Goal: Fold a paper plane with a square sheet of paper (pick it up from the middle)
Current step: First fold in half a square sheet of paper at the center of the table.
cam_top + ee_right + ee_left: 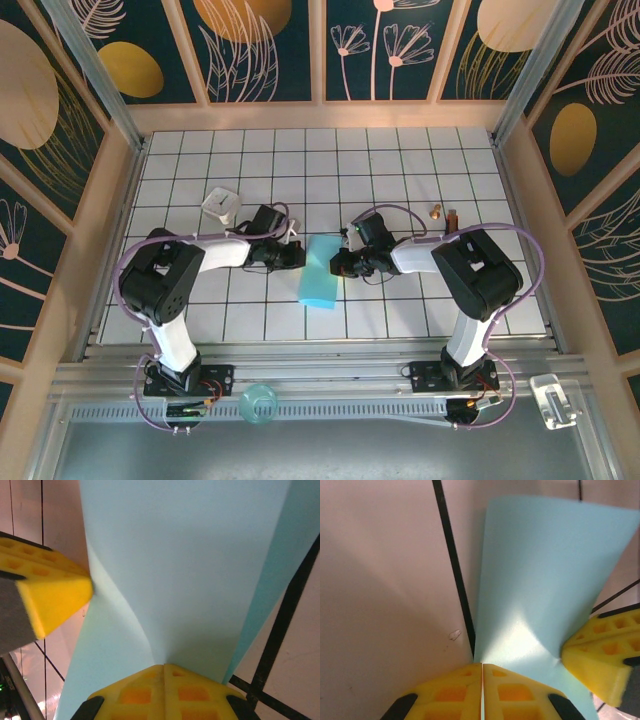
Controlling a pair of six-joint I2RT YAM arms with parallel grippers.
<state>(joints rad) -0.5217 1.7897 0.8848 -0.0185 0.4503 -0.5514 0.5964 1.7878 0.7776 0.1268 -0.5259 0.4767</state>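
The light-blue sheet of paper (322, 270) lies bent between both grippers near the table's middle, its long side running toward me. My left gripper (299, 257) is opening at the sheet's left edge, and in the left wrist view the yellow fingers (515, 690) nearly meet at the paper (545, 580). My right gripper (341, 263) is shut on the right edge. In the right wrist view the paper (190, 560) rises curved from the closed fingers (135, 692). Each wrist view also catches the other gripper's yellow finger (605, 655) (47, 590) touching the sheet.
A small white square clock (221, 205) sits left of centre behind the left arm. Two small brown items (444, 213) lie behind the right arm. A clear cup (258, 403) and a clear holder (555, 400) rest on the front rail. Wooden walls (112, 200) enclose the white grid table (400, 170).
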